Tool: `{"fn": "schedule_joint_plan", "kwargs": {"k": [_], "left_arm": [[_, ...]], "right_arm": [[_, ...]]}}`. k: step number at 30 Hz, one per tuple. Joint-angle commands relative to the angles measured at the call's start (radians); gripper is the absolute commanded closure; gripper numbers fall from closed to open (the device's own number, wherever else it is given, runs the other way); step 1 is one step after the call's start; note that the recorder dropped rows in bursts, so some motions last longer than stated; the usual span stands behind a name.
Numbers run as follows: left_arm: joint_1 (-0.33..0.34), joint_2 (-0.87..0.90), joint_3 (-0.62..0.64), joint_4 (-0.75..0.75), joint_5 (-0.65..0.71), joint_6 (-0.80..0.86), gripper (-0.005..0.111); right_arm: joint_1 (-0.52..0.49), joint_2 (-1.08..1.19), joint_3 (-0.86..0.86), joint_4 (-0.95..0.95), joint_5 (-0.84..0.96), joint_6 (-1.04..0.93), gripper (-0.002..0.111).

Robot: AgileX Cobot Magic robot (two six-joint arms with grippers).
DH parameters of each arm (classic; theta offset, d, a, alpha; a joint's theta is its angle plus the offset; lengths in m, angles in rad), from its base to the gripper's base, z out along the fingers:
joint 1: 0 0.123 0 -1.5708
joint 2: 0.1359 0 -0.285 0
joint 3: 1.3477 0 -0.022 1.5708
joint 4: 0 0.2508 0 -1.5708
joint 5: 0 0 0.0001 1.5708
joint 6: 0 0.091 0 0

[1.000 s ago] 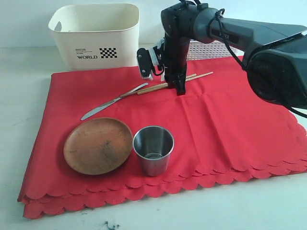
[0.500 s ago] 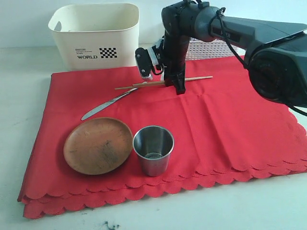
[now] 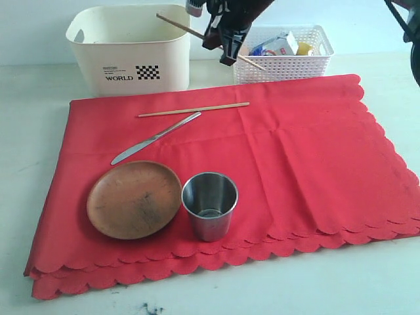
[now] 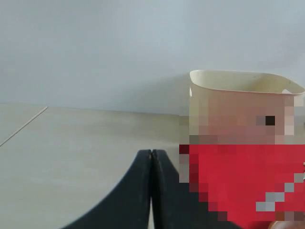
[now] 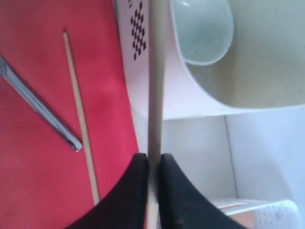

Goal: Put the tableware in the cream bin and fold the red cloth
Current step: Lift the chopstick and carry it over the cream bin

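The right jaws are pinching only one chopstick [image 3: 178,23], now raised over the cream bin [image 3: 125,52], while its twin [image 3: 193,109] is lying left behind on the red cloth [image 3: 295,164], needing another trip.

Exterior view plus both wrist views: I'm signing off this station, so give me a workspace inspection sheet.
Surface: pale table, with the red cloth spread flat on it.
Job's things: cream bin behind the cloth, white bowl inside it; loose chopstick, knife, wooden plate and steel cup on the cloth.
Clutter: lattice basket beside the bin, holding a carton.
Grippers: right gripper shut on the held chopstick, up near the bin; left gripper shut, empty.
Cables: a black one along the robot's arm.
Surroundings: plain pale wall.
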Motion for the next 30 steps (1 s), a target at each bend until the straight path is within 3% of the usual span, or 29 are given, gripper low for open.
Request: {"fn": "schedule_joint_plan", "kwargs": {"k": [1,7,16,20,30], "left_arm": [[-0.007,-0.007,0.002,0.000,-0.003,0.004,0.104],[-0.007,-0.007,0.002,0.000,-0.003,0.004,0.104],[-0.007,-0.007,0.002,0.000,-0.003,0.004,0.104],[-0.007,-0.007,0.002,0.000,-0.003,0.004,0.104],[-0.007,-0.007,0.002,0.000,-0.003,0.004,0.104]], "right_arm": [[-0.002,-0.014,-0.004,0.046,-0.024,-0.014,0.108],[-0.002,-0.014,-0.004,0.140,-0.098,-0.023,0.108],[-0.009,-0.010,-0.004,0.359,-0.202,-0.347,0.108],[-0.021,-0.008,-0.004,0.418,-0.189,-0.372,0.108],[-0.027,-0.057,-0.004,0.411,0.116,-0.268,0.108]]}}
